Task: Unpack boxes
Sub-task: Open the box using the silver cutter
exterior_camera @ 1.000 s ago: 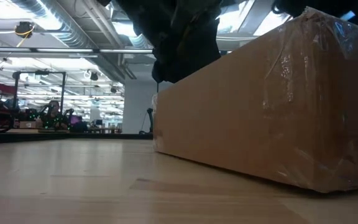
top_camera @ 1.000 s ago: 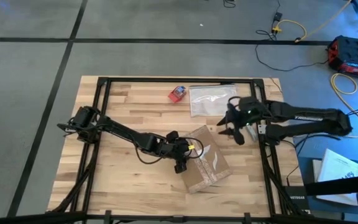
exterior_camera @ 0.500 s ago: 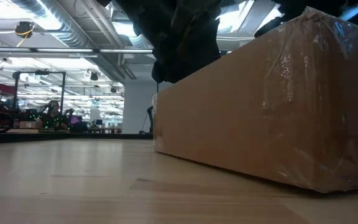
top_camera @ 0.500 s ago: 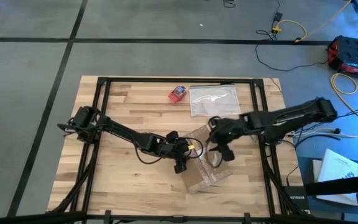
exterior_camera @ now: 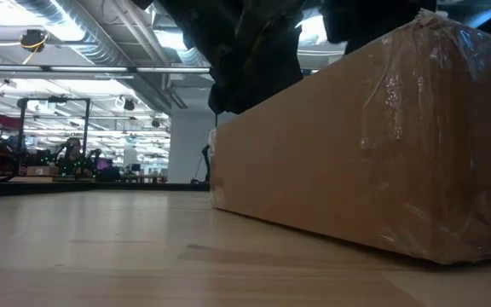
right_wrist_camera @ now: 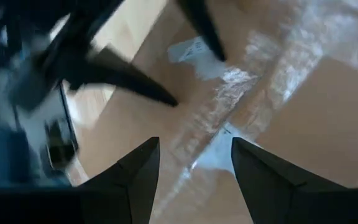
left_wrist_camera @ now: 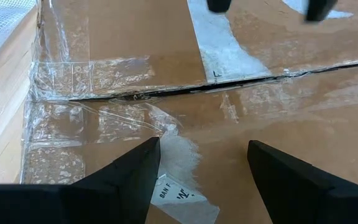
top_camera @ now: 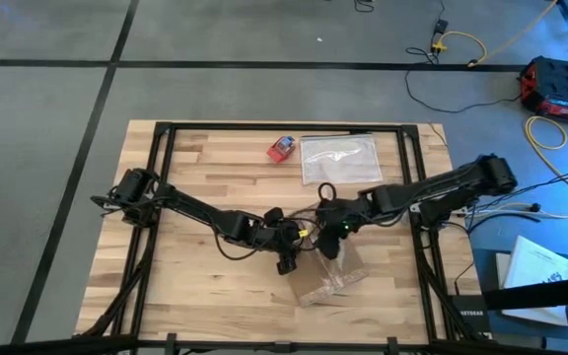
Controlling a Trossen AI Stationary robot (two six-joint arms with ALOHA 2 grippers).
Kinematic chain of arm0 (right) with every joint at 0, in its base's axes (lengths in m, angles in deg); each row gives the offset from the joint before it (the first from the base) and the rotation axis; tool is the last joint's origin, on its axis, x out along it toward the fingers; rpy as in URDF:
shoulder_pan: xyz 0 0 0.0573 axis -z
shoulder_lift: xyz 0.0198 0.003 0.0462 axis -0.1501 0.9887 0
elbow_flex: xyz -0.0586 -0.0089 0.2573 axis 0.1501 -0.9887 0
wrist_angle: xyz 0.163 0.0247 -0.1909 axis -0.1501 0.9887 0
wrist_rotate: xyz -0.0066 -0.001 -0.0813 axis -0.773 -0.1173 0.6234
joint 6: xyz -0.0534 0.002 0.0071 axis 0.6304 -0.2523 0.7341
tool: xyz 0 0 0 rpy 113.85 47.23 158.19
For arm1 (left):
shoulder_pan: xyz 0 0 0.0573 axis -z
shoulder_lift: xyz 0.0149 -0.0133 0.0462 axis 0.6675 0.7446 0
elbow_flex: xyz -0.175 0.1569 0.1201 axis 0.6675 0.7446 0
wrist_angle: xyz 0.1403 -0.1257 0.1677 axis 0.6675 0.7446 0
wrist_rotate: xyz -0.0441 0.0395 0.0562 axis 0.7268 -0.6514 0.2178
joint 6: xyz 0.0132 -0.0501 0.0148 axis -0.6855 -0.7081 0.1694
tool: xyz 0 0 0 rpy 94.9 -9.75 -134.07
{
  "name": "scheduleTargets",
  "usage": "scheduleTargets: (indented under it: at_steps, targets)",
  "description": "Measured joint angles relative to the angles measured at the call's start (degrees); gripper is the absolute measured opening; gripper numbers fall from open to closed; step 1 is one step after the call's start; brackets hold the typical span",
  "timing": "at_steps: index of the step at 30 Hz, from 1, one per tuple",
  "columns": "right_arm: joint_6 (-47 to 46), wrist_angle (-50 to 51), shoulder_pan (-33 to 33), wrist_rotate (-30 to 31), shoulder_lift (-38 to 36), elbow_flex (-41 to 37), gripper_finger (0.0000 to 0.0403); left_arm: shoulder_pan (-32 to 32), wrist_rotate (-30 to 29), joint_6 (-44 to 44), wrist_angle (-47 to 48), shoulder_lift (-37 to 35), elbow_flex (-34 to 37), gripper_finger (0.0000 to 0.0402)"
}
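The shallow brown cardboard box [top_camera: 338, 278] lies flat on the wooden table, right of centre, its flaps shut and crossed by shiny clear tape [left_wrist_camera: 92, 78]. My left gripper [top_camera: 290, 261] stands open at the box's left end, slanting down, its fingers [left_wrist_camera: 143, 163] over the top near the taped seam. My right gripper [top_camera: 331, 247] hangs open over the middle of the box top [right_wrist_camera: 291, 124], above the seam. In the low view the box [exterior_camera: 356, 153] fills the right half, with dark arm parts above it. My left gripper's open fingertips [left_wrist_camera: 263, 163] stand at the box's top face [left_wrist_camera: 222, 134], just near of the seam between the flaps. They come slanting down from the table's left. Whether they touch the cardboard, I cannot tell.
A small red-and-blue object [top_camera: 282, 148] and a clear plastic bag [top_camera: 338, 158] lie at the table's far side. Black frame rails [top_camera: 166, 187] run around the table top. Bare wood lies to the left and near left of the box.
My right gripper has swung from the table's right edge toward the left and a little nearer, coming over the box top, sinking slightly and rolling about its own axis. The box and my left gripper have kept still.
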Motion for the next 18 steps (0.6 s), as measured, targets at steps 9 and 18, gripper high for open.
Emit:
scheduleTargets:
  at_steps: [9, 18]
  targets:
    - [22.63, 0.49, -7.32, 9.84, 0.63, 1.77, 0.0172, 0.00, 0.02, 0.84, -0.35, 0.00, 0.02, 0.0234]
    - [40.81, 0.61, -15.04, 22.69, 1.05, 2.49, 0.0197, 0.00, 0.06, 1.05, -1.29, 0.07, 0.09, 0.0234]
